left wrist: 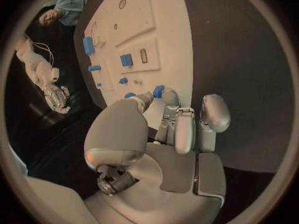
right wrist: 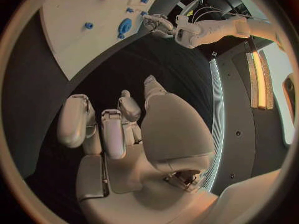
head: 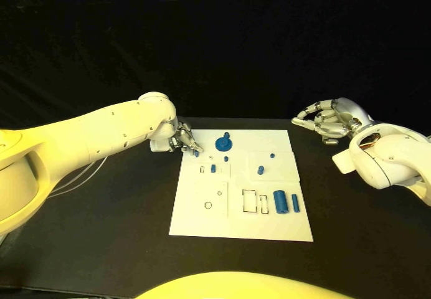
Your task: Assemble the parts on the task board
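The white task board (head: 242, 221) lies mid-table. My left hand (head: 182, 138) hovers at its far left corner and is about to pinch a small blue part (head: 195, 150) at its fingertips; the left wrist view shows that part (left wrist: 159, 90) against a fingertip, on the board (left wrist: 168, 35). Just beside it a round blue part (head: 223, 144) with a knob sits on the board. Two blue cylinders (head: 281, 201) lie near the board's right edge, and small blue parts (head: 260, 169) dot the middle. My right hand (head: 327, 121) hangs off the board's far right corner, fingers loosely bent, holding nothing.
Black table (head: 108, 212) surrounds the board on all sides. Empty rectangular slots (head: 248, 199) and a round hole (head: 208, 204) mark the board's near half. The right wrist view shows my right hand (right wrist: 124, 129) over bare table, with the board (right wrist: 69, 20) beyond it.
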